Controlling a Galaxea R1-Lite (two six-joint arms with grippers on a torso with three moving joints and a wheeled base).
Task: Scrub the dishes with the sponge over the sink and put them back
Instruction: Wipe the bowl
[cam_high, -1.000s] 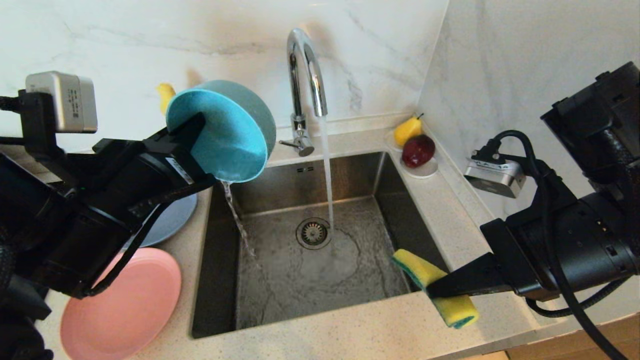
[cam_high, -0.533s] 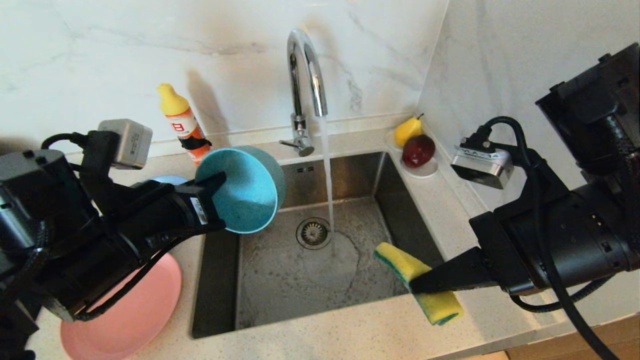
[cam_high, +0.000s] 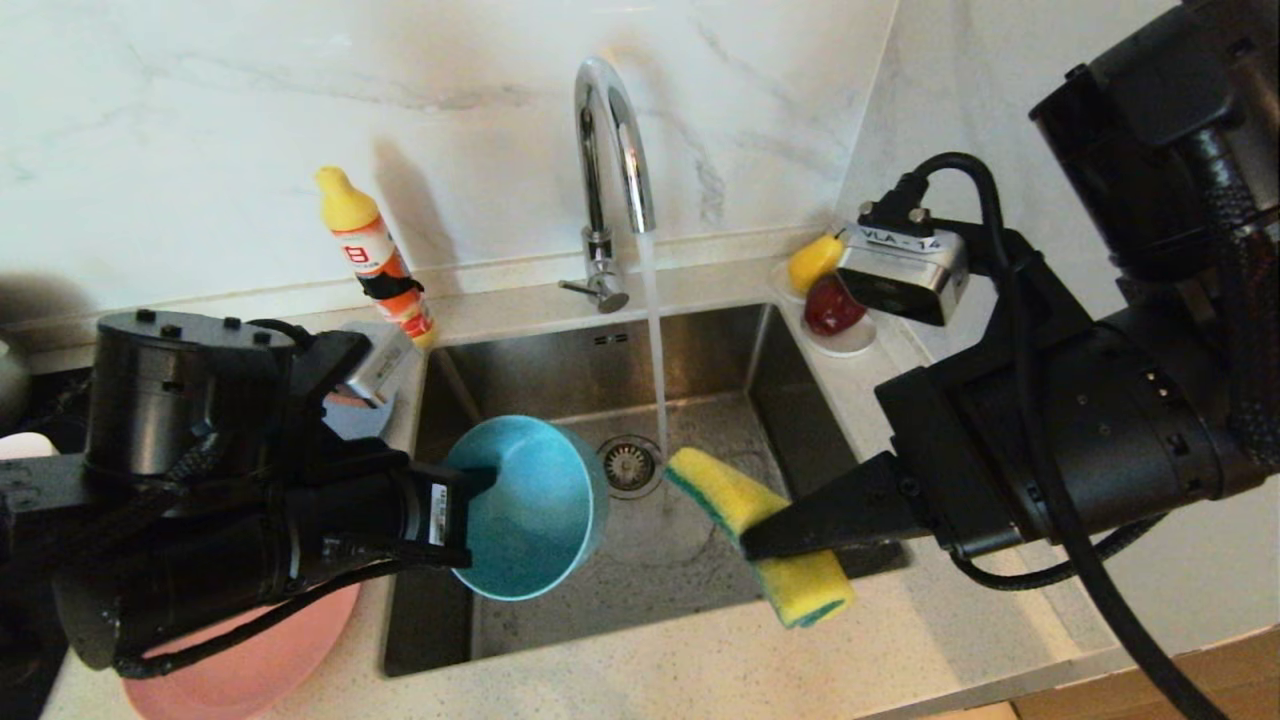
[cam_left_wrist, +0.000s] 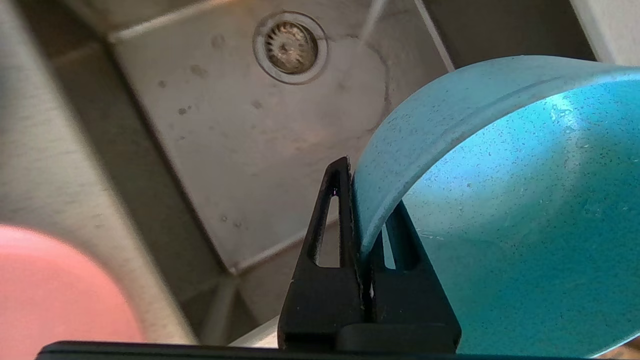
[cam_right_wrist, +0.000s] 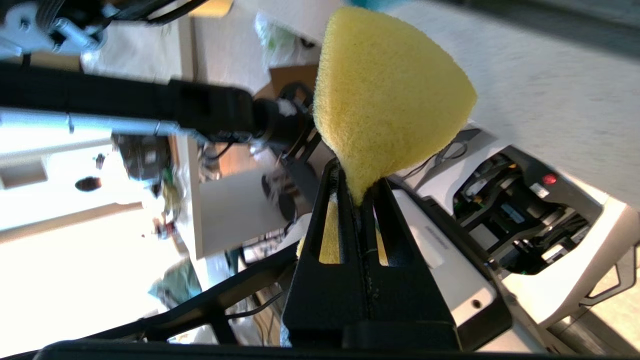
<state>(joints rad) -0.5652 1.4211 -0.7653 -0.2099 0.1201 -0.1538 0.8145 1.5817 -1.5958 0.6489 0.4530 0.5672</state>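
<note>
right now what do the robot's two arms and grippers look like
Both arms are chunky matte black cylinders with black cables looped alongside. Each gripper, left gripper and right gripper, ends in thin black wedge fingers with slotted cut-outs. A small silver-grey camera box sits on each wrist; the right one carries a white label, and a white sticker marks the left arm near the fingers.

The left gripper (cam_high: 472, 520) is clamped on the rim of the teal bowl (cam_high: 530, 510), which is tilted on its side over the left half of the sink (cam_high: 700, 350), its opening facing up toward the head camera. The right gripper (cam_high: 755, 545) pinches the sponge (cam_high: 755, 530) at its waist, over the sink's front right part and just right of the bowl. The tap (cam_high: 610, 180) at the sink's rear edge runs water beside the drain (cam_high: 628, 465); the pink plate (cam_high: 240, 660) lies on the counter left of the sink.
</note>
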